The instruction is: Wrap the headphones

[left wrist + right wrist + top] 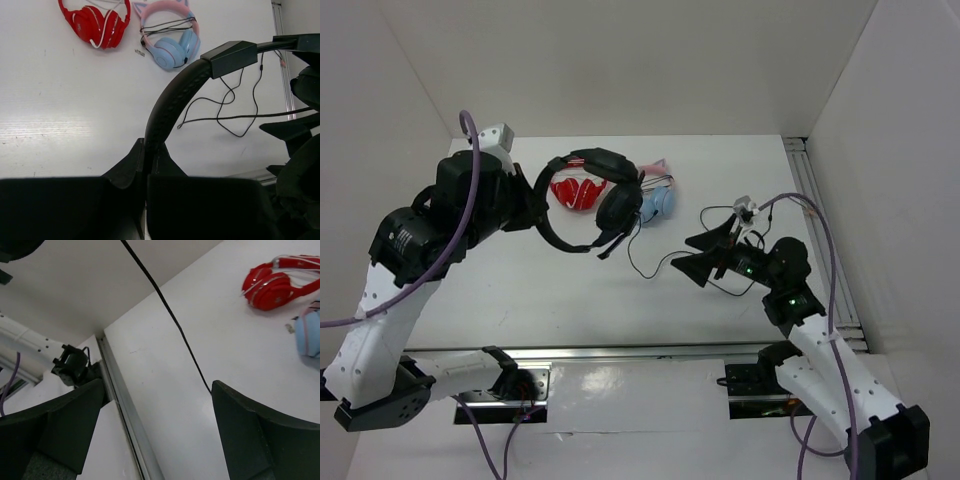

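**A:** From above, where do you stand?

**B:** Your left gripper [532, 205] is clenched on the headband of the headphones [592, 200], holding them lifted above the far part of the desk [520, 290], earcups hanging toward the middle. Their cable [650, 262] trails down and right toward your right gripper [705, 255] — that arm is the nearer one to the loose cable. Its jaws are spread and grasp nothing; the forearm reaches well above the desk, pointing left.

**A:** And the left wrist view?

**B:** The headband rises from between your fingers [125, 167] and arcs up to the right, so its long axis runs away from the wrist. The cable loops on the desk beyond it. The red headphones [95, 22] and the light-blue headphones [170, 45] lie farther off, apart from the job.

**A:** Right wrist?

**B:** The fingers [260, 435] stand wide apart, and the cable runs as a taut slanted line down to the edge of the right-hand one, where it goes out of sight. I'd judge you need to close on that line before winding it around the headband.
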`<state>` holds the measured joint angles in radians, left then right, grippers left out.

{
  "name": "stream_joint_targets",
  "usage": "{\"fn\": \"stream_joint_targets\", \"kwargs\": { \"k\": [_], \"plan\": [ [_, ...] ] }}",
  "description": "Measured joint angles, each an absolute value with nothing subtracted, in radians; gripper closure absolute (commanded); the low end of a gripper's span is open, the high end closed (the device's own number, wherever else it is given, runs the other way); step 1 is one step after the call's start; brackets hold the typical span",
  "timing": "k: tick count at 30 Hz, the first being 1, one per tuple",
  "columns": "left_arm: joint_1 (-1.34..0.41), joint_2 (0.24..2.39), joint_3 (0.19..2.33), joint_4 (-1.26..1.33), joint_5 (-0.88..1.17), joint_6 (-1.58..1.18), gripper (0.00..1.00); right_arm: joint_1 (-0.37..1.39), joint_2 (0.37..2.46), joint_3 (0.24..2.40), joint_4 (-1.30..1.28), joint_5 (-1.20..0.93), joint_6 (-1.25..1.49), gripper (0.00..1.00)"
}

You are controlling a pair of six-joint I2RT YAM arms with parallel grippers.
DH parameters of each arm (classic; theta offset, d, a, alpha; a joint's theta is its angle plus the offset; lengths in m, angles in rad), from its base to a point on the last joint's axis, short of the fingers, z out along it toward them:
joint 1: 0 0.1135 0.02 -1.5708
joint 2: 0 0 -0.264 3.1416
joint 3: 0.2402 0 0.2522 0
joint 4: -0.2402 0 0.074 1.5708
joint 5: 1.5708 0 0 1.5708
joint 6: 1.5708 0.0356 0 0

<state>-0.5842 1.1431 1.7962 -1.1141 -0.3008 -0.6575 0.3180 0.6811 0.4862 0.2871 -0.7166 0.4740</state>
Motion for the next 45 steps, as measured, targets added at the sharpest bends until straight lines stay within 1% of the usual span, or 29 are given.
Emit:
{"fn": "stream_joint_targets", "kwargs": {
  "k": [5,6,8,10,11,12,13,14,15,16,17,18,19,20,24,27,32,36,40,45],
  "plan": [
    [-0.584,1.155,1.816,-1.131,-0.254,-0.657,1.00,0.463,0.849,0.482,0.445,-0.704,0.421,0.10],
    [-0.584,1.155,1.821,-1.133,-0.245,-0.657,1.00,0.493,0.894,0.490,0.465,-0.687,0.402,0.10],
    [-0.584,1.155,1.832,-1.135,-0.233,-0.658,1.00,0.542,0.983,0.508,0.491,-0.650,0.367,0.13],
    [-0.585,1.155,1.843,-1.136,-0.227,-0.658,1.00,0.578,1.057,0.524,0.514,-0.604,0.338,0.13],
    [-0.585,1.154,1.847,-1.137,-0.224,-0.658,1.00,0.590,1.086,0.527,0.530,-0.583,0.327,0.18],
    [-0.585,1.154,1.851,-1.138,-0.223,-0.658,1.00,0.599,1.111,0.528,0.545,-0.560,0.315,0.35],
    [-0.585,1.154,1.856,-1.139,-0.222,-0.658,1.00,0.604,1.130,0.528,0.565,-0.548,0.303,0.50],
    [-0.585,1.154,1.861,-1.139,-0.221,-0.658,1.00,0.606,1.157,0.529,0.598,-0.535,0.305,0.63],
    [-0.585,1.154,1.866,-1.141,-0.221,-0.659,1.00,0.607,1.173,0.530,0.620,-0.530,0.295,0.74],
    [-0.585,1.154,1.873,-1.142,-0.221,-0.659,1.00,0.609,1.195,0.531,0.649,-0.526,0.300,0.90],
    [-0.585,1.154,1.878,-1.142,-0.221,-0.659,1.00,0.612,1.221,0.531,0.683,-0.524,0.302,0.93],
    [-0.585,1.153,1.882,-1.142,-0.222,-0.660,1.00,0.617,1.240,0.531,0.705,-0.521,0.308,0.93],
    [-0.585,1.152,1.884,-1.142,-0.224,-0.662,1.00,0.625,1.261,0.531,0.729,-0.515,0.313,0.95],
    [-0.585,1.150,1.885,-1.144,-0.230,-0.663,1.00,0.637,1.280,0.530,0.751,-0.510,0.316,1.00],
    [-0.585,1.141,1.882,-1.150,-0.263,-0.689,1.00,0.698,1.308,0.523,0.804,-0.456,0.319,1.00],
    [-0.585,1.106,1.819,-1.123,-0.321,-0.741,1.00,0.777,1.300,0.524,0.796,-0.338,0.318,1.00],
    [-0.585,1.067,1.671,-1.096,-0.446,-0.873,1.00,0.992,1.285,0.597,0.641,-0.034,0.314,1.00],
    [-0.573,1.092,1.585,-1.069,-0.498,-0.982,1.00,1.092,1.294,0.700,0.548,0.109,0.305,1.00],
    [-0.553,1.135,1.538,-1.051,-0.541,-1.065,1.00,1.149,1.300,0.725,0.493,0.125,0.282,1.00],
    [-0.501,1.151,1.475,-1.030,-0.530,-1.124,1.00,1.166,1.391,0.800,0.397,0.037,0.235,1.00]
  ]
}}
